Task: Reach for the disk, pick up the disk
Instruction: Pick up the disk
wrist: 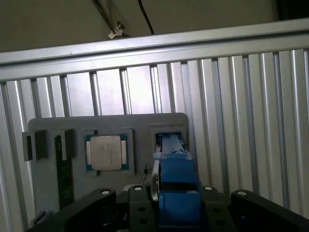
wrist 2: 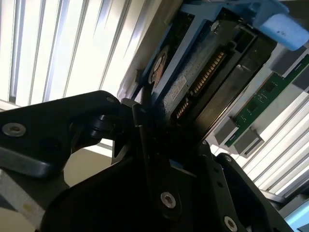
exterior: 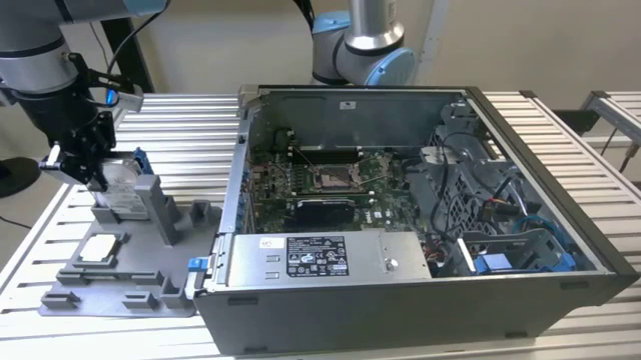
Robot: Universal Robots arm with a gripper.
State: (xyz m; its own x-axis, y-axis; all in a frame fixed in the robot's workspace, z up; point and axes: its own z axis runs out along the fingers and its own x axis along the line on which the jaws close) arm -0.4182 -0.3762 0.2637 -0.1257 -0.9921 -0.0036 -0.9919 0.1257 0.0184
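Slatted metal tabletop (exterior: 180, 127) carries a grey holder tray (exterior: 150, 289); this tray serves as the reference for all positions below. An open computer case (exterior: 401, 315) stands just beside the tray, on the exterior view's right.

Item of the task: the disk (exterior: 120, 187) stands on edge in an upright slot at the tray's far end, with its blue bracket uppermost. A small square chip (exterior: 100, 247) lies flat in a recess nearer the tray's front, apart from the disk and untouched.

Tool: the pincer (exterior: 78, 166) is down over the slot, at the disk's upper edge. In the first wrist view the blue bracket sits centred in the tool's mouth, and in the second wrist view the disk's connector edge runs right up to the tool body. Whether the pincer is clamped on the disk or merely set around it cannot be told.

Assessment: the reach appears complete; the pick-up is in hand, and the disk is not yet raised from its slot. Lifting it would call for a confirmed hold and a straight pull along the slot, since the slot walls stand close against the disk.
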